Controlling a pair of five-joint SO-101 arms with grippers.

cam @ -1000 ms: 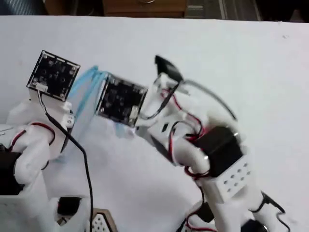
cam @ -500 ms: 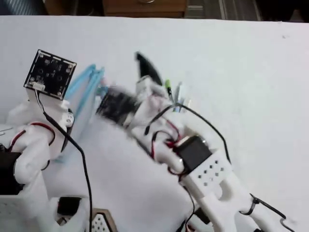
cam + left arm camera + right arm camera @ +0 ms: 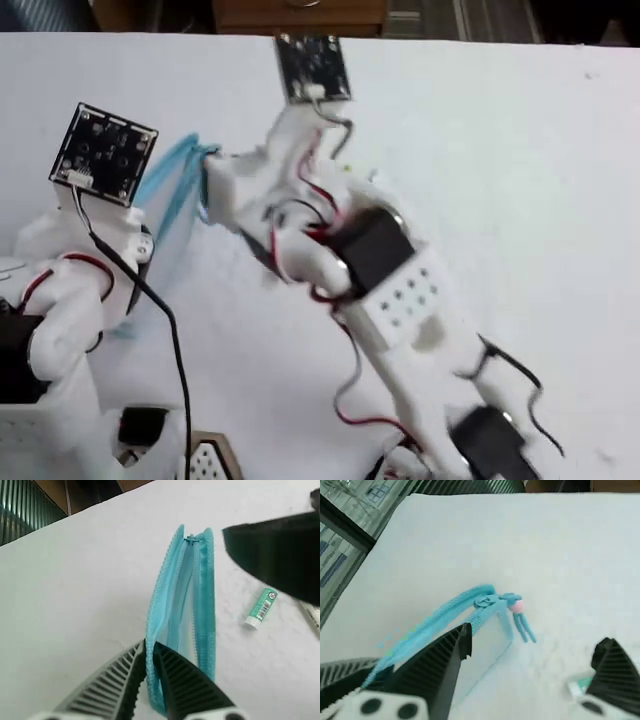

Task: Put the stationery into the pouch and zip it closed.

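Pouch (image 3: 202, 605) in teal stands on edge on the white table (image 3: 520, 120), zipper mouth up and gaping. Its long axis runs straight away from the left gripper (image 3: 151, 647), whose ribbed fingers are clenched on the near rim. The right gripper (image 3: 535, 637) hovers at the far end by the zipper pull (image 3: 516, 607), spread wide and grasping nothing. A green-and-white tube (image 3: 261, 608) lies just beside the pouch. A second item (image 3: 312, 616), perhaps a pen, is cut off at the frame edge. From above, the right arm covers the pouch's far end. White tabletop runs on beyond it to the table's far edge.
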